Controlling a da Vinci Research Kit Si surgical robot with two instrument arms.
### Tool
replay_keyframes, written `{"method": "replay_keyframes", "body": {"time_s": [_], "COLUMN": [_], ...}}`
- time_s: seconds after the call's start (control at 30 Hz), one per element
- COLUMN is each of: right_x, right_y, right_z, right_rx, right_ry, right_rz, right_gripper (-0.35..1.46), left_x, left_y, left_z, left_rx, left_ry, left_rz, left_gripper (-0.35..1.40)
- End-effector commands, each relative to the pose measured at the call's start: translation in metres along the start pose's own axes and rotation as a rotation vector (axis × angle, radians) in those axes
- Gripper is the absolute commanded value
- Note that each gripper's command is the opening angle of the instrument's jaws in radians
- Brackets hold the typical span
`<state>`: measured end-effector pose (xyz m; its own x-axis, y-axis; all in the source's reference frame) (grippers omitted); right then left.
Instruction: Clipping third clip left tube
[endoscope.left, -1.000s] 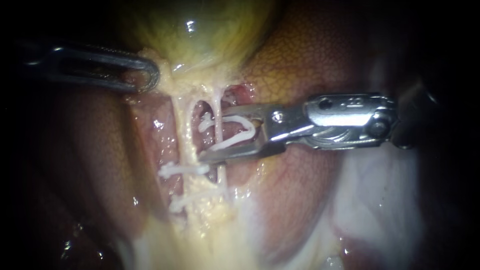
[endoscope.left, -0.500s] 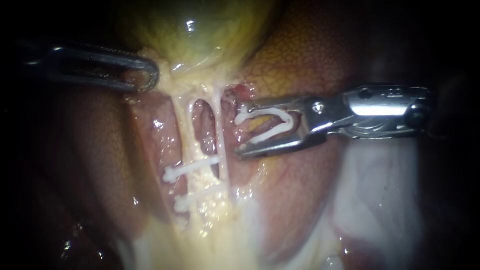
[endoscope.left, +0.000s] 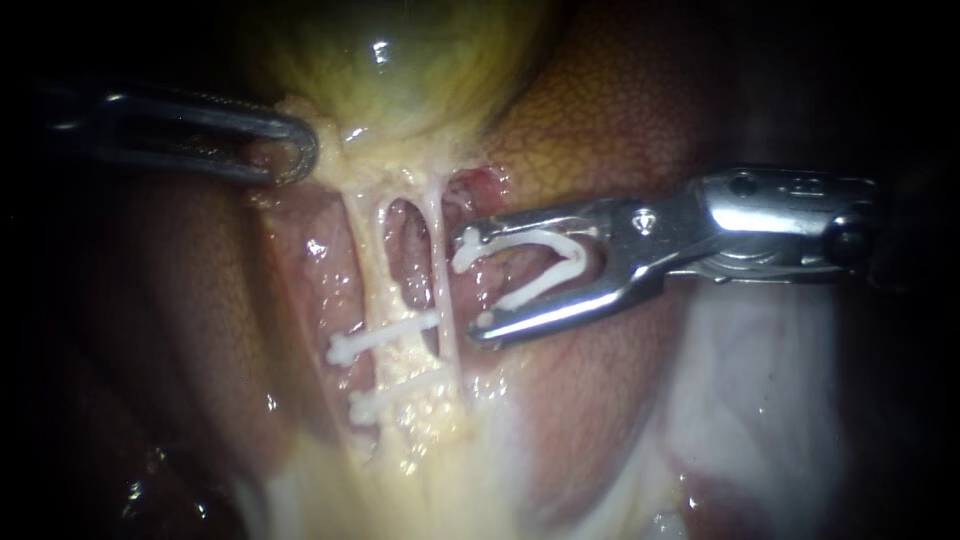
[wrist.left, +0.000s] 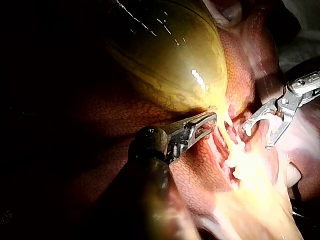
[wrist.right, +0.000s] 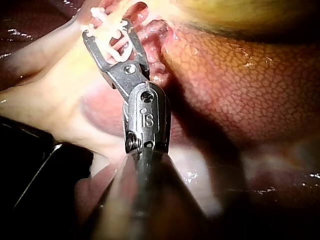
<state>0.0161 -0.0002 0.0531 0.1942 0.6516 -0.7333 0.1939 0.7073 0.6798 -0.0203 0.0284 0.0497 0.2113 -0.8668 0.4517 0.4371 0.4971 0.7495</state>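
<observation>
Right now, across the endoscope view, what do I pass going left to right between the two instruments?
left instrument, jaws shut on the gallbladder → left tube → right tube → right instrument, its jaws holding an unclosed clip

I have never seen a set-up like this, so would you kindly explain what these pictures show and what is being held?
This is a surgical robot at a bench, working with two thin instruments on a pig's liver and yellow-green gallbladder. The wide picture comes from the endoscope, close to the tissue. The other two come from cameras on each instrument's arm. The left instrument comes in from the left, its pincer shut on the gallbladder's lower end. Below that run two pale tubes, with two closed white clips lower down. The right instrument carries an open white clip between its jaws, beside the tubes and not yet around either.
</observation>
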Motion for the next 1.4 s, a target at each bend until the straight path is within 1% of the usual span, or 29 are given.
{"method": "replay_keyframes", "body": {"time_s": [0.03,0.2,0.43,0.63,0.73,0.83,0.93,1.0,1.13,1.23,1.27,1.37,1.4], "right_x": [-0.0002,-0.0014,-0.0035,-0.0047,-0.0050,-0.0050,-0.0049,-0.0048,-0.0044,-0.0041,-0.0039,-0.0030,-0.0025], "right_y": [0.0001,0.0007,0.0026,0.0042,0.0046,0.0049,0.0050,0.0049,0.0049,0.0046,0.0045,0.0042,0.0040], "right_z": [0.0002,0.0012,0.0019,0.0026,0.0030,0.0037,0.0045,0.0051,0.0064,0.0072,0.0073,0.0076,0.0076], "right_rx": [0.001,-0.004,-0.021,-0.029,-0.034,-0.025,0.002,0.028,0.066,0.097,0.100,0.119,0.124], "right_ry": [-0.002,-0.005,-0.007,-0.009,-0.009,-0.010,-0.001,0.024,0.049,0.088,0.094,0.129,0.142], "right_rz": [0.004,0.014,0.037,0.054,0.057,0.057,0.059,0.071,0.082,0.095,0.095,0.103,0.105], "right_gripper": [0.43,0.43,0.43,0.43,0.43,0.43,0.43,0.43,0.43,0.43,0.43,0.43,0.43], "left_x": [0.0000,0.0000,0.0000,0.0000,0.0000,0.0000,0.0000,0.0000,0.0000,0.0000,0.0000,0.0000,0.0000], "left_y": [0.0000,0.0000,0.0000,0.0000,0.0000,0.0000,0.0000,0.0000,0.0000,0.0000,0.0000,0.0000,0.0000], "left_z": [0.0000,0.0000,0.0000,0.0000,0.0001,0.0001,0.0002,0.0002,0.0002,0.0002,0.0002,0.0002,0.0003], "left_rx": [0.000,0.000,0.000,0.000,0.000,-0.001,-0.001,-0.001,-0.001,-0.001,-0.001,-0.001,-0.001], "left_ry": [0.000,0.000,0.000,0.000,0.000,0.000,-0.001,-0.001,-0.001,-0.001,-0.001,-0.001,-0.001], "left_rz": [0.000,0.000,0.000,0.000,0.000,0.000,0.000,0.000,0.000,0.000,0.000,0.000,0.000], "left_gripper": [-0.35,-0.35,-0.35,-0.35,-0.35,-0.35,-0.35,-0.35,-0.35,-0.35,-0.35,-0.35,-0.35]}}
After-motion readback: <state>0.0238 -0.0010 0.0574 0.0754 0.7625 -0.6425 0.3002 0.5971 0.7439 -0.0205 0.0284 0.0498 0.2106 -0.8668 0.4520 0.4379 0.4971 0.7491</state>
